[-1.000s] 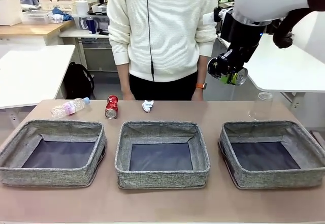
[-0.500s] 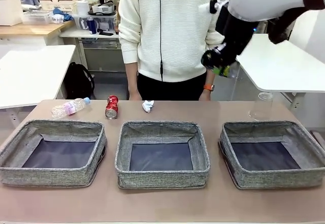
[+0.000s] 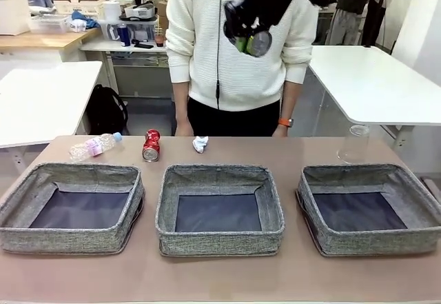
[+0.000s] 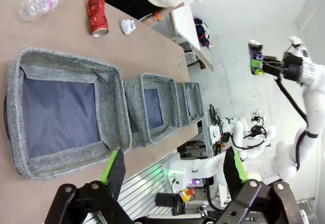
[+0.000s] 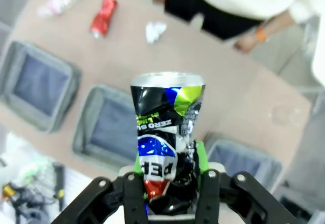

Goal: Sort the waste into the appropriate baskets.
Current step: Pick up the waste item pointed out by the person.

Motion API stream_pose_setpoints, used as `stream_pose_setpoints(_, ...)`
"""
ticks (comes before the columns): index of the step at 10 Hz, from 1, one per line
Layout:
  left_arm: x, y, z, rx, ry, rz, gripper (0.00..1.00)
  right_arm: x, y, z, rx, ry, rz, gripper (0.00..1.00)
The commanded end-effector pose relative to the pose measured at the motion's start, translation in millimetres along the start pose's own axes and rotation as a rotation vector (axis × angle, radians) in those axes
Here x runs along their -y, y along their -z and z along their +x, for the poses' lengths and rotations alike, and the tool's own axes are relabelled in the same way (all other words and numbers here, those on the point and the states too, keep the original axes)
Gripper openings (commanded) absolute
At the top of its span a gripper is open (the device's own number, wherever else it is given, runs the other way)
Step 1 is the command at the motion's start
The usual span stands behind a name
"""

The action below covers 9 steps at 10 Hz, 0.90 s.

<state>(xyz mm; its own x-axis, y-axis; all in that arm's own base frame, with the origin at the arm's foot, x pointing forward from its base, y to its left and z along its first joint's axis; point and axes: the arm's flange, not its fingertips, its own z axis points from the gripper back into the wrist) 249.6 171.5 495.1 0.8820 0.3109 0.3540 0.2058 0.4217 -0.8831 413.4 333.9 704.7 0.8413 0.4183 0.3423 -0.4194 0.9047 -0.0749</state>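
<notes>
since a second ago the right pincer point(image 3: 249, 42) has swung from the table's right side across to the middle and higher, carrying the dark can point(image 3: 260, 43) in front of the person's point(image 3: 200, 56) ribbed cream sweater; everything on the table has stayed put

flat brown table point(image 3: 296, 149), with three baskets point(image 3: 220, 243) in a row along its near side: low, rectangular, grey woven fabric, soft slumping walls, dark smooth bottoms, nothing in them

right pincer is clamped on the dark can, high above the table and well apart from every basket; its arm is cut off by the top edge in the front view. in the right wrist view the can point(image 5: 167, 127) stands upright between the green pads, dented and crumpled, glossy black with red, blue and green print, silver rim on top; its foot is hidden in the pincer point(image 5: 168, 157)

left pincer point(image 4: 172, 155) hangs over the near edge by the left-hand basket, jaws wide apart with nothing between them

along the far edge, left to right: bottle point(image 3: 95, 145) on its side, clear ribbed plastic, pink label, blue cap; red can point(image 3: 151, 145) crushed, lying down; wad point(image 3: 200, 143) of white crumpled paper; far right, clear plastic point(image 3: 354, 144), cup-shaped, hard to make out against the floor
</notes>
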Motion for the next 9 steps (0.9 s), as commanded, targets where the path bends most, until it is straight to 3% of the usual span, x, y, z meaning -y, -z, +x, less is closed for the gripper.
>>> stream_pose_setpoints(1, 1.8, 0.5, 1.0, 0.007, 0.024, -0.017, 1.00, -32.2, -33.6, 28.4, -0.092, 0.051, 0.021, 0.41)
stream_pose_setpoints(3, 1.8, 0.5, 1.0, 0.007, 0.024, -0.017, 1.00, -61.0, -53.4, 22.6, -0.155, 0.068, -0.026, 0.41)
stream_pose_setpoints(4, 1.8, 0.5, 1.0, 0.007, 0.024, -0.017, 1.00, -66.8, -59.0, 18.9, -0.132, 0.109, -0.070, 0.41)
stream_pose_setpoints(8, 1.8, 0.5, 1.0, 0.007, 0.024, -0.017, 1.00, -60.3, -46.1, 24.7, -0.174, 0.157, -0.118, 0.41)
stream_pose_setpoints(9, 1.8, 0.5, 1.0, 0.007, 0.024, -0.017, 1.00, -58.1, -50.3, 7.1, -0.130, 0.116, -0.060, 0.41)
